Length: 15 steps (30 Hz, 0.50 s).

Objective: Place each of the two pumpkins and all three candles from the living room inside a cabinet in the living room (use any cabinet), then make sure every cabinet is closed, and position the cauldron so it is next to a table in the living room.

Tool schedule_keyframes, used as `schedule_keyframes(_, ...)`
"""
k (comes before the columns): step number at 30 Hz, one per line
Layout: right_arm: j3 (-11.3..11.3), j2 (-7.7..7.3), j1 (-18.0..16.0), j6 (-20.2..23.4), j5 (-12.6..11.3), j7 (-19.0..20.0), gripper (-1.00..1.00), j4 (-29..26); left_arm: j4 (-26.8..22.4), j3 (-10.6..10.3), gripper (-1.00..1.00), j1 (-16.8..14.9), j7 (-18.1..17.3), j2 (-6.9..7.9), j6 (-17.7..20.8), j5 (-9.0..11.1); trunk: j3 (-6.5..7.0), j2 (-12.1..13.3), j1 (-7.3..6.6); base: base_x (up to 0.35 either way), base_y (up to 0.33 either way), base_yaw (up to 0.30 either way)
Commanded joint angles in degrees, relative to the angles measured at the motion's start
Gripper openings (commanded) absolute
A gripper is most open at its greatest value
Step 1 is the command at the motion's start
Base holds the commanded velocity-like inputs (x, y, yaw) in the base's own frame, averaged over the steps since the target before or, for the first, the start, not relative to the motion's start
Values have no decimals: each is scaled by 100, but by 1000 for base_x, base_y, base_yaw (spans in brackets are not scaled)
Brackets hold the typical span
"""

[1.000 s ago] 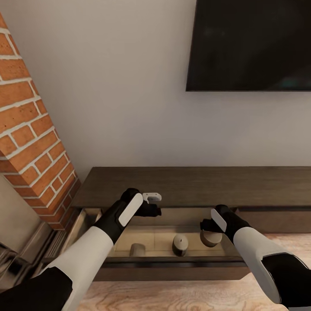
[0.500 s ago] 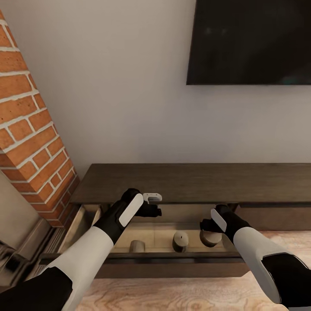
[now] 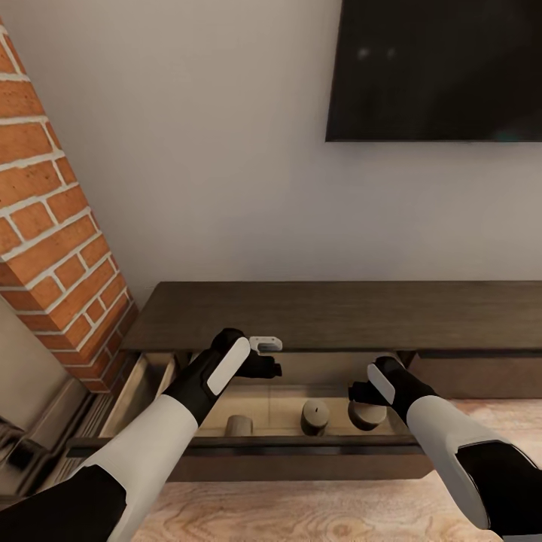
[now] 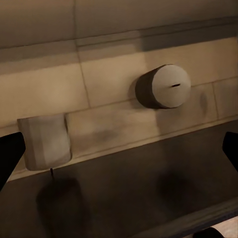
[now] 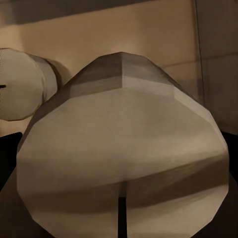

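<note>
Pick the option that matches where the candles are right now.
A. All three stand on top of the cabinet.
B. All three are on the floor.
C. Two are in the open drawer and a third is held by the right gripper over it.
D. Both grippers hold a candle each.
C: two candles sit in the open drawer of the cabinet, and the right gripper holds the third candle above it.

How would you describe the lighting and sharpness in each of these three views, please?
Head view: even soft light, faint glints on the dark TV screen, the open drawer dim inside. Left wrist view: warm and dim, soft shadows beside two candles, dark reflections on the drawer front. Right wrist view: a candle so close that it looms, faceted and soft.
</note>
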Motion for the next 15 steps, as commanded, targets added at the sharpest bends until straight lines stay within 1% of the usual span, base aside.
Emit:
schedule_keyframes(1,40,-5,-1,23,-61,-40,-100,-11,-3,-8,100,-4,58,0,9,61,-5,-2,-1,64,0,0)
schedule_keyframes(6,37,-5,-1,23,-61,-40,-100,-11,-3,-8,100,-4,60,0,9,66,-6,-2,-1,213,0,0)
schedule_keyframes(9,36,-5,-1,23,-61,-40,-100,-11,-3,-8,100,-4,58,0,9,67,-6,-2,-1,66,0,0)
schedule_keyframes(15,33,-5,-1,23,-59,-40,-100,-11,-3,-8,100,-4,58,0,9,67,-6,-2,-1,9,0,0)
